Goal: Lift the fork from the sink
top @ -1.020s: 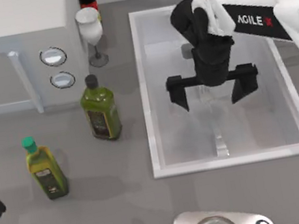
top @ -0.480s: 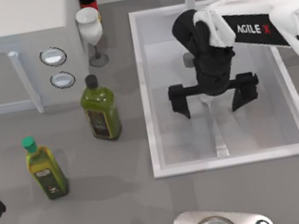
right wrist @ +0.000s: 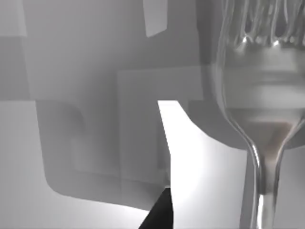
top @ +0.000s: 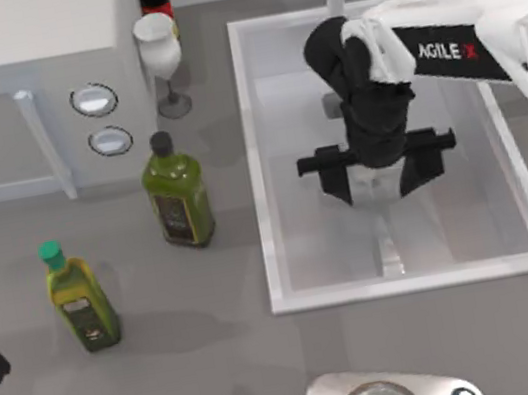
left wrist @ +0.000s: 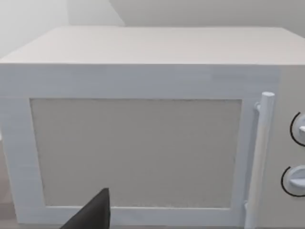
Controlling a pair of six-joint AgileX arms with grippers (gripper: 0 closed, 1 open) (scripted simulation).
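While the right gripper [top: 377, 170] hangs low inside the sink [top: 259, 158], its two dark fingers [top: 336, 173] stand partly apart, one on each side of the fork [top: 389, 242], with a gap at each side and nothing gripped. The fork lies on the basin floor directly beneath the gripper, its handle running out from under the fingers toward the near wall of the sink; the right wrist view shows the tines and neck [right wrist: 267, 95] close below. The main risk, as a judgement, is a poor pinch: the neck is thin and smooth and lies flat on the floor, so fingers closing too high would miss it, and fingers closing off-centre could push it sideways or let it tilt and slip during the lift. Farther out, beyond the sink rim, stand a wine glass [top: 161, 58] and two oil bottles [top: 176, 192], well clear. The left arm is parked far off, facing a microwave [left wrist: 143, 138].
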